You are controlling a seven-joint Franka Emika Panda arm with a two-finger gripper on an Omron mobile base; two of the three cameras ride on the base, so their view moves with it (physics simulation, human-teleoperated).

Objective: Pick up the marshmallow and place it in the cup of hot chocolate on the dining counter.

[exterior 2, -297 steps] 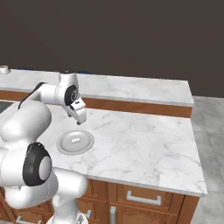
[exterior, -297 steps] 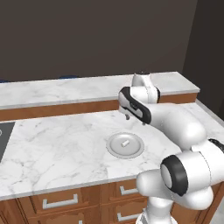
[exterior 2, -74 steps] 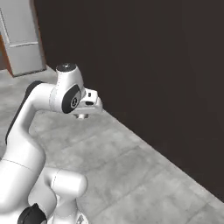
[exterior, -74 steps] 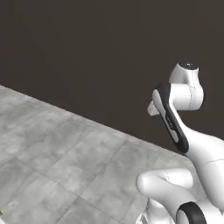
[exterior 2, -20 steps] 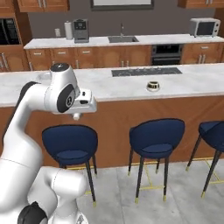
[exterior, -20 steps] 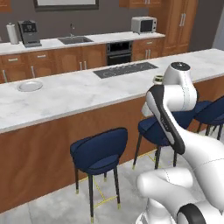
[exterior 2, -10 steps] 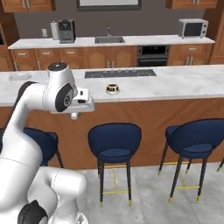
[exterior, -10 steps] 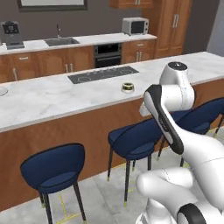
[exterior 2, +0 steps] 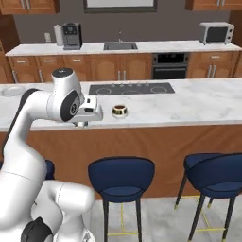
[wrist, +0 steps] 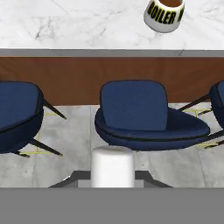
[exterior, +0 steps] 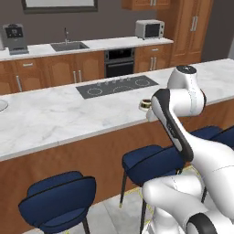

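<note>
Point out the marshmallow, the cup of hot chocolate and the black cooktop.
marshmallow (wrist: 112,166), hand view, front side of the white cylinder.
cup of hot chocolate (exterior 2: 119,111), right base view, its banded side wall.
black cooktop (exterior 2: 129,89), right base view, middle of its glass top.

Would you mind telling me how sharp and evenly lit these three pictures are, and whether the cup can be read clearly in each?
Left base view: soft, flat light, no hard shadows; the cup is small and half hidden behind the arm. Right base view: equally even; the cup on the counter is clear but tiny. Hand view: crispest on the cup, lettering partly cut off; the marshmallow looms large and slightly soft-edged.
</note>
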